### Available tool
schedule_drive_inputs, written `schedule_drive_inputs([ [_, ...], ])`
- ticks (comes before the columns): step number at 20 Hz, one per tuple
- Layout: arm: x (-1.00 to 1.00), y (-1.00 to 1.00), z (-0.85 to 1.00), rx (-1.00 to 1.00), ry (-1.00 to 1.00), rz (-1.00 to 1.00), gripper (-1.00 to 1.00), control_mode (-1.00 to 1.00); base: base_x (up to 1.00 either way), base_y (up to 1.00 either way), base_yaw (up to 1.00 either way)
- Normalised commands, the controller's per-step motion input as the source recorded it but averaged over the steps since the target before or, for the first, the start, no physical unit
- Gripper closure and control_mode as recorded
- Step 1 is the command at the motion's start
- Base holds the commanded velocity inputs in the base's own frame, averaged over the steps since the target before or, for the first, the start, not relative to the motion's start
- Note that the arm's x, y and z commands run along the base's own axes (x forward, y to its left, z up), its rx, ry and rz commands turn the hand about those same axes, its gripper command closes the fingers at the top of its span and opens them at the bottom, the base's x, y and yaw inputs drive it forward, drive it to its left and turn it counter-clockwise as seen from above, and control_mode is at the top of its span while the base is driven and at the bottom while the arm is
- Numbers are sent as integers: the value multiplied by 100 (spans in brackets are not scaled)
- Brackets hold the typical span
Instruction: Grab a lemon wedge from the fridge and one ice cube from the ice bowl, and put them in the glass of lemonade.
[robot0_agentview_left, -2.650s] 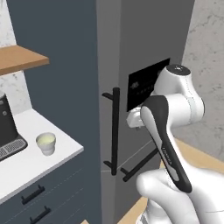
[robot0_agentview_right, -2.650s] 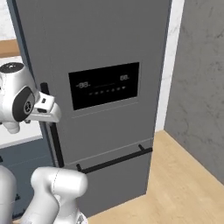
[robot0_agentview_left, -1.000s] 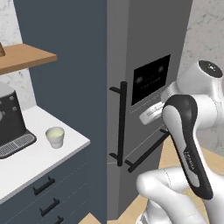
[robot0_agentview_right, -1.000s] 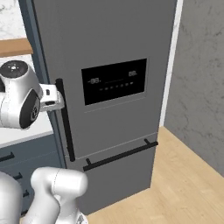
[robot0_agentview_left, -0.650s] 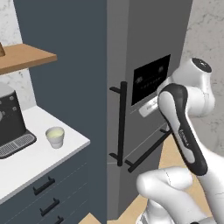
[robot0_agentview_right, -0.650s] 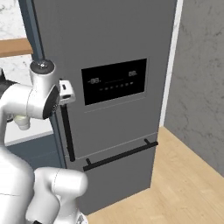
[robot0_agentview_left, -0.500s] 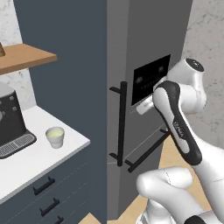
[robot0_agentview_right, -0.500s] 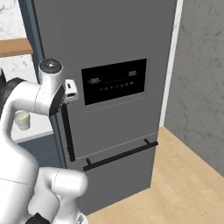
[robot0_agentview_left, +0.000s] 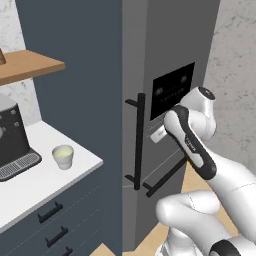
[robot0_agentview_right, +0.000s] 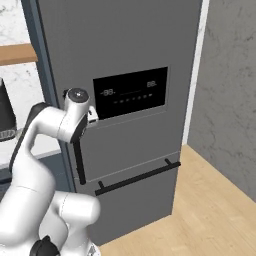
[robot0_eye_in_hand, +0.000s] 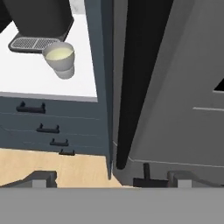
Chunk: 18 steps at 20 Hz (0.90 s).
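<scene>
From the left base view, the fridge (robot0_agentview_left: 170, 75) is shut, and the glass of lemonade (robot0_agentview_left: 63, 156) waits on the white tabletop (robot0_agentview_left: 35, 182) beside it.

From the right base view, the arm bends forward with its end effector (robot0_agentview_right: 91, 116) against the door, apparently going for the handle (robot0_agentview_right: 77, 160).

In the hand view, the fingers stand wide, holding nothing, either side of the black bar.

Dark grey fridge (robot0_agentview_right: 135, 45) shut; glass of lemonade (robot0_agentview_left: 63, 156) upright on counter
</scene>
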Motion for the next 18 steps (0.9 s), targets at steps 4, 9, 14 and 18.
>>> schedule_drive_inputs([
  [4,50,30,-34,7,0,-16,-100,-100,0,0,0],
  [9,75,29,27,0,1,-11,-100,-100,0,0,0],
  [14,37,0,56,0,1,0,-100,-100,0,0,0],
  [18,24,0,2,0,0,0,-100,-100,0,0,0],
])
